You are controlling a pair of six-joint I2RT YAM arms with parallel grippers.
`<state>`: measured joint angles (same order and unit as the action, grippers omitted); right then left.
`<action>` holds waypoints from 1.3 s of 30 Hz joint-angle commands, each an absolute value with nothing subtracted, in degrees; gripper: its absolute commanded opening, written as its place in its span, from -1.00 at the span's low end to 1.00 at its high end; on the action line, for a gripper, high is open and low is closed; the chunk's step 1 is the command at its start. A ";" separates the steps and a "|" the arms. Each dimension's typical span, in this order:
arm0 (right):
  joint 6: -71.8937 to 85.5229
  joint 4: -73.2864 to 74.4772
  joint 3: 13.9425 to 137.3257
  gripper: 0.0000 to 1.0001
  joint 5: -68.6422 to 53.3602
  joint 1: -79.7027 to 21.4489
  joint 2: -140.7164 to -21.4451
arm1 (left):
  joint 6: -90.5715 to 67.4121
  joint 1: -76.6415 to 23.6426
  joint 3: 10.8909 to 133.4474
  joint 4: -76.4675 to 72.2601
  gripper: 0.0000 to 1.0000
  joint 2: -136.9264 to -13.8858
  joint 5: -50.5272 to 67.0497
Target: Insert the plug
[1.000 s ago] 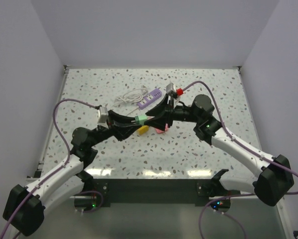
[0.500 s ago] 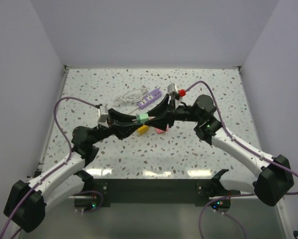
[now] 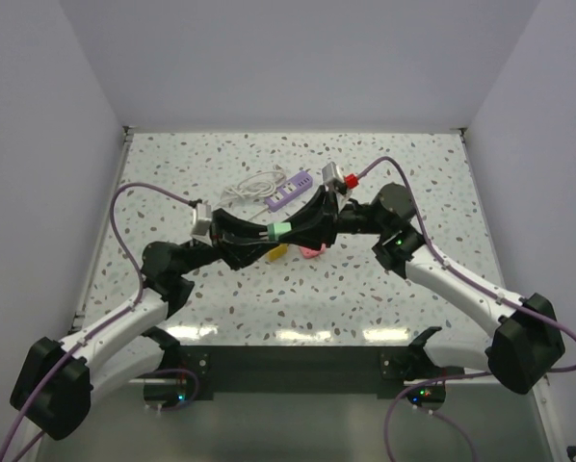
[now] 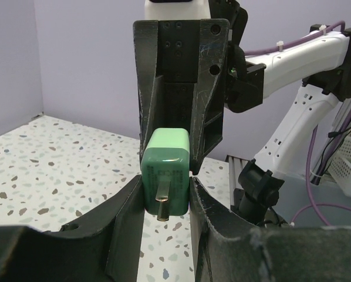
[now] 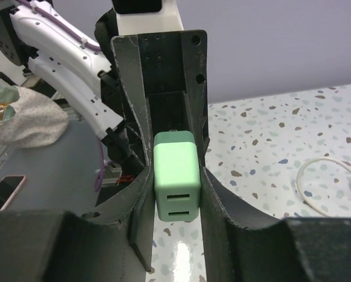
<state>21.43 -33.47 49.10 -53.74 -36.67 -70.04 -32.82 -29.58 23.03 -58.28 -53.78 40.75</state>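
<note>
The green wall charger (image 3: 279,230) is held in the air above the table (image 3: 172,173), between the two arms, well apart from the purple power strip (image 3: 293,191) behind it. Within the last second the right end effector (image 5: 176,188) has narrowed onto its port end, so a handover looks likely. The left end effector (image 4: 165,194) is clamped on its pronged end, so both grip it.

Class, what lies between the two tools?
A green plug, gripped by the left tool and the right tool; both wrist views show it.
</note>
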 commanded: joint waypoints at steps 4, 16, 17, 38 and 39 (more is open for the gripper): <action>22.24 -36.12 49.13 -1.00 -58.10 -37.70 -70.05 | -32.43 -29.18 25.58 -60.13 -1.00 -53.70 38.06; 9.76 -7.58 60.37 -1.00 -46.50 -37.62 -66.62 | -28.05 -29.18 22.59 -51.86 0.66 -50.28 30.60; 9.23 -5.73 62.47 -1.00 -44.23 -37.62 -66.62 | -27.60 -29.18 21.72 -50.81 0.78 -49.40 30.06; 3.78 36.99 91.48 -1.00 -17.05 -38.58 -96.14 | -18.55 -29.18 18.11 -27.16 0.86 -38.67 3.61; 3.69 39.00 92.63 -1.00 -16.70 -38.76 -97.63 | -18.46 -29.18 18.19 -27.07 0.86 -38.58 3.34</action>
